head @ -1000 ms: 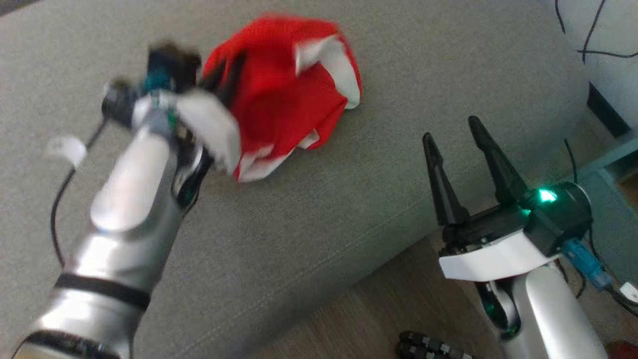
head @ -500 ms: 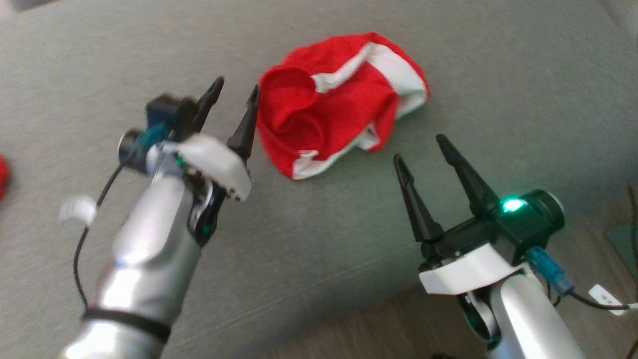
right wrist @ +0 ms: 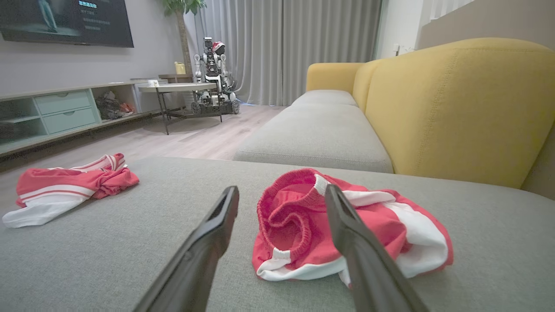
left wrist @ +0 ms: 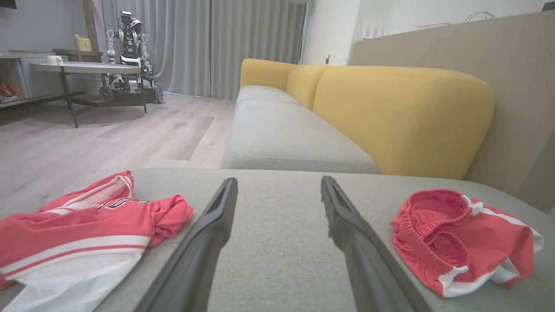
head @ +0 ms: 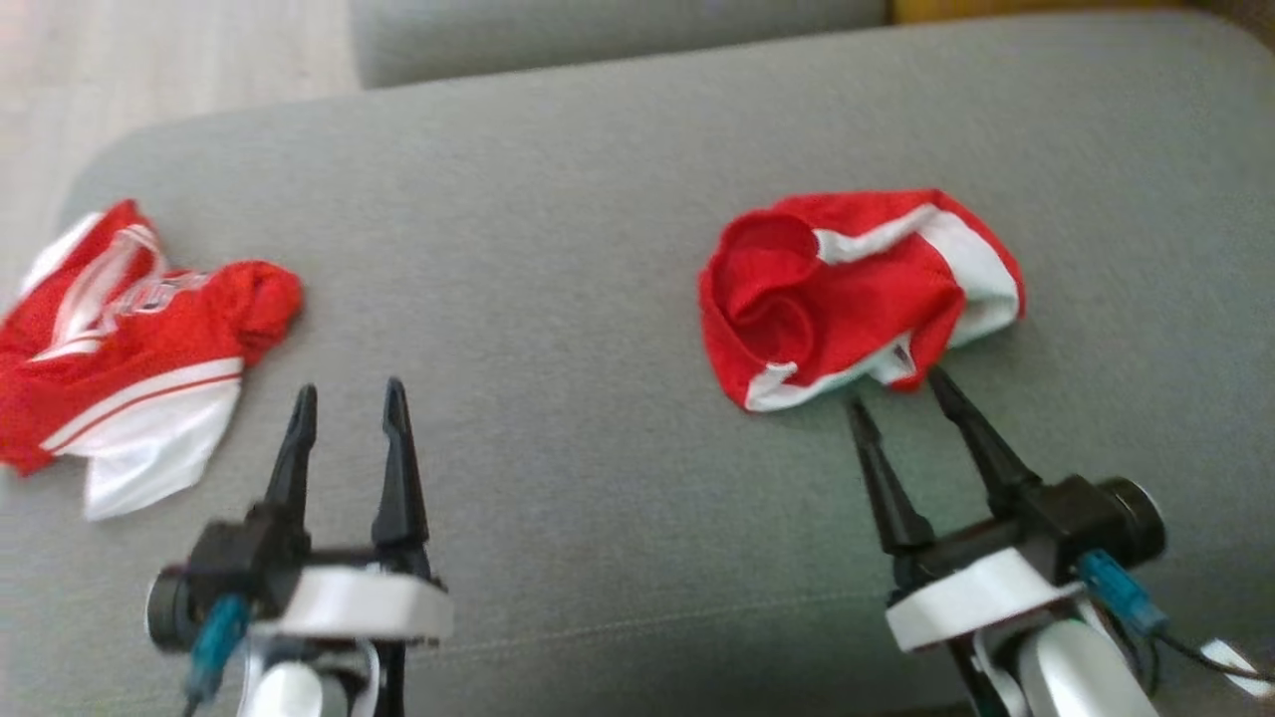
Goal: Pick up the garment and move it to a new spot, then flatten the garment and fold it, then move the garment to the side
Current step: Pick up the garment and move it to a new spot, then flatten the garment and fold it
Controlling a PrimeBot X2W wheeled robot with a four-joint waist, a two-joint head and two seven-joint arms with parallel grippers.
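Logged on a wide grey woven-fabric sofa cushion (head: 558,299): one crumpled pair of red knit shorts with white side panels and a gathered elastic waistband (head: 857,289), lying right of centre in the head view and held by neither claw. Bunched, not flat. Waistband rolled into a loose open ring on the robot's-left end of the heap, with ribbed gathers plain in the right wrist view (right wrist: 390,229) and red fabric folded in on itself inside the ring. Broad white panel wrapped round the far and right-hand edge; narrower white strip along the near hem, partly tucked under. Seen in the left wrist view (left wrist: 459,238) as a low mound off to the right, well short of the cushion's back edge. Left gripper (head: 349,390) spread wide and empty, low over bare cushion, well apart from the shorts; same spread, with bare fabric between the tips, in its own wrist view (left wrist: 278,181). Right gripper (head: 895,388) likewise spread wide, gripping nothing, tips right at the near hem of the shorts; touching or just short, not determinable. Shorts directly ahead of those fingers in the right wrist view (right wrist: 282,190). Also noted: a rumpled red-and-white striped jersey (head: 129,349) at the cushion's left end, well apart from the shorts, and a mustard-yellow padded backrest (left wrist: 403,117) behind.
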